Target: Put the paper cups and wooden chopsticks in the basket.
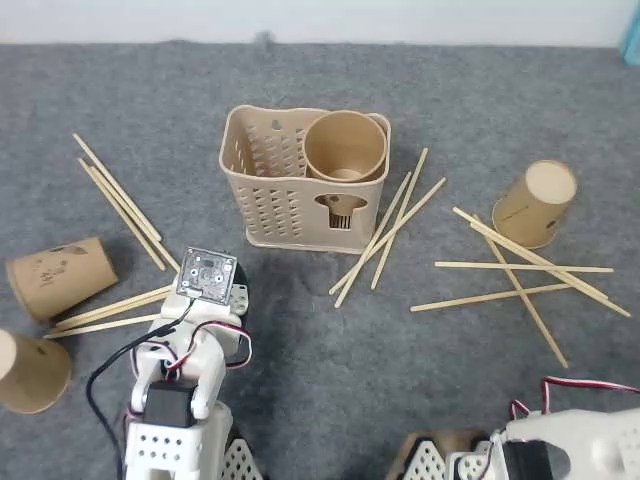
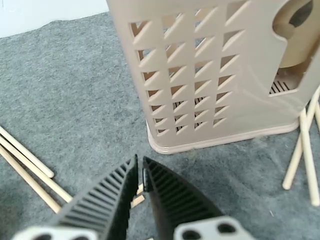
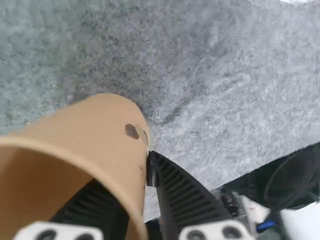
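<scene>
Grey felt covers the counter point(image 1: 330, 380); the right wrist view shows the right jaws gripping the wall of a paper cup point(image 3: 70, 145); left jaws, nearly closed, hang low before the basket point(image 2: 210, 75); from above, another cup point(image 1: 345, 145) stands inside it, loose cups point(image 1: 535, 205) and chopsticks point(image 1: 500, 266) scattered either side

Just ahead of your left gripper point(image 2: 140, 167) stands the basket point(image 2: 200, 125), with an upright cup point(image 1: 345, 145) in the end to the gripper's right. Chopsticks point(image 2: 30, 156) lie beside that gripper on its left, two tipped cups point(image 1: 60, 275) beyond them. More chopsticks point(image 1: 385, 235) lie by the basket's right side. Your right gripper point(image 3: 142, 167) has a paper cup point(image 3: 75, 145) in it.
</scene>
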`<state>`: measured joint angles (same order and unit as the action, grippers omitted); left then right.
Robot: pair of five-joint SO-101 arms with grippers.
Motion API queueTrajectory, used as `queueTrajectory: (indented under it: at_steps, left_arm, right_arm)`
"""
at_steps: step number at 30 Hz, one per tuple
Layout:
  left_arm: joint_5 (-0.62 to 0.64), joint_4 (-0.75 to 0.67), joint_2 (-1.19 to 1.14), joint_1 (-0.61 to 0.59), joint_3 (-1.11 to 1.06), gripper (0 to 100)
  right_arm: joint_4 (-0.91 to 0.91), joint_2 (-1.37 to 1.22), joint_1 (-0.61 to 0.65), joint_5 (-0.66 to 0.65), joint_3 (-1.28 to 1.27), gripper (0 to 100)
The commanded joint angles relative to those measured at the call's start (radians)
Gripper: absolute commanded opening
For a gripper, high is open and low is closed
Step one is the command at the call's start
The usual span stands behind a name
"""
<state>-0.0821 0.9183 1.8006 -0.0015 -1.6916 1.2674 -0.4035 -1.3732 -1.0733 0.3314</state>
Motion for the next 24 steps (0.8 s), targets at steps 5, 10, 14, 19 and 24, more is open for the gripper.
queueTrajectory:
  at_steps: [5,10,14,19,24]
  left_arm:
    - [-0.011,0.000,0.005,-0.008,0.005,2]
    - [-0.011,0.011,0.005,-0.003,0.005,2]
    - [-0.011,0.011,0.005,-0.003,0.005,2]
    - [-0.011,0.011,0.005,-0.003,0.005,1]
    - [-0.011,0.011,0.005,-0.002,0.005,1]
  right_arm:
    - [0.308,0.027,0.143,0.293,0.247,0.6]
    - [0.447,0.035,0.291,0.526,0.351,0.6]
    - [0.529,0.036,0.427,0.709,0.459,0.6]
    - [0.527,0.085,0.576,0.925,0.565,0.6]
    - [0.526,0.159,0.740,1.071,0.692,0.6]
